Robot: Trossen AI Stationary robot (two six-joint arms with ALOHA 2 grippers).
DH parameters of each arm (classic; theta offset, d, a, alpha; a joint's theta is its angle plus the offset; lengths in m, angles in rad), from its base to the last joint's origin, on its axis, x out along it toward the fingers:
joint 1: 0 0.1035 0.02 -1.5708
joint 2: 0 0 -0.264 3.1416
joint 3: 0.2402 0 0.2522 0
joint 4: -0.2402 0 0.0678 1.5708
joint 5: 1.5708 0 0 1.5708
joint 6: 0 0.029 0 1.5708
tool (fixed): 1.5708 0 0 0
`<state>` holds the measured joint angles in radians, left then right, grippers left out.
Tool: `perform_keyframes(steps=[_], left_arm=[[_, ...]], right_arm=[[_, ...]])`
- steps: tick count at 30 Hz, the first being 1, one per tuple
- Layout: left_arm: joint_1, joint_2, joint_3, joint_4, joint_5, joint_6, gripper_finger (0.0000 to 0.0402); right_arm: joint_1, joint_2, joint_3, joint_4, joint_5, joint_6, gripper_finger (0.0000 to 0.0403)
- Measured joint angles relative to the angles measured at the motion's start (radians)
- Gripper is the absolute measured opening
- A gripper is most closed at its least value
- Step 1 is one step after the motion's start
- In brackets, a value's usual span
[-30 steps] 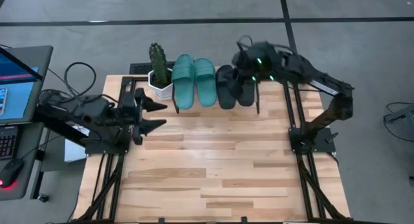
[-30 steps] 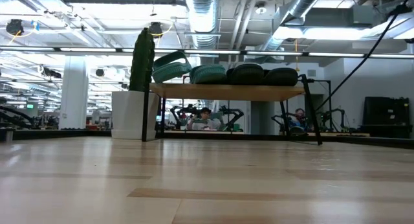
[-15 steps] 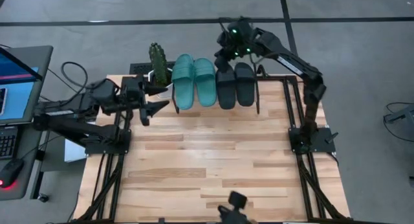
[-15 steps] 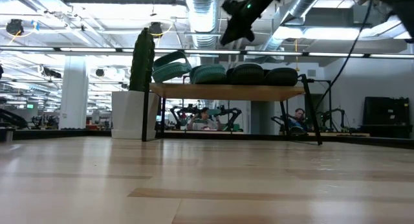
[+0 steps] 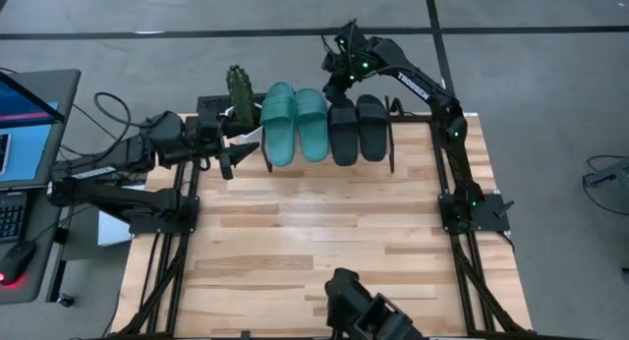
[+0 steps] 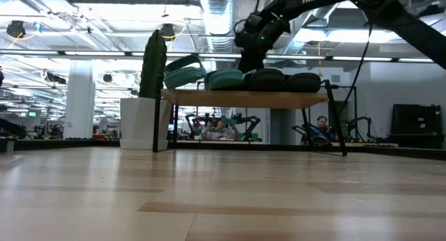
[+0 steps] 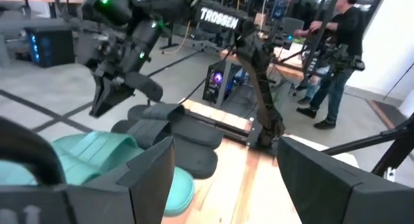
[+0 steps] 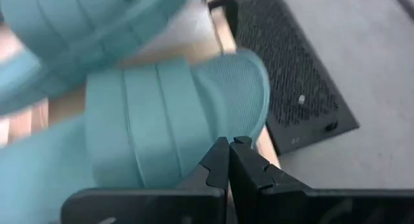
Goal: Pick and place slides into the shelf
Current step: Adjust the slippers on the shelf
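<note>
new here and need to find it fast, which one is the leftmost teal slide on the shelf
Look at the far edge of the table, where the low shelf holds four slides. Beside the potted cactus lies the leftmost teal slide; unlike its flat teal twin, it sits tilted.

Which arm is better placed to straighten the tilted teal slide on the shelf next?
Probably the left. Its tool is open beside the shelf at the end where the tilted teal slide lies. The right tool is shut, above the far ends of the inner teal and black slides.
</note>
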<state>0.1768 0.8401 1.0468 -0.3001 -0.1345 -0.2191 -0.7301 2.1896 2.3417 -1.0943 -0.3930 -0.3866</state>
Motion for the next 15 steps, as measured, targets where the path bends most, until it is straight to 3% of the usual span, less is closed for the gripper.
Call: perform_keyframes(steps=[15], left_arm=[[0.000, 0.045, 0.001, 0.010, 0.004, -0.035, 0.0256]], right_arm=[[0.021, 0.008, 0.000, -0.024, -0.055, -0.183, 0.0000]])
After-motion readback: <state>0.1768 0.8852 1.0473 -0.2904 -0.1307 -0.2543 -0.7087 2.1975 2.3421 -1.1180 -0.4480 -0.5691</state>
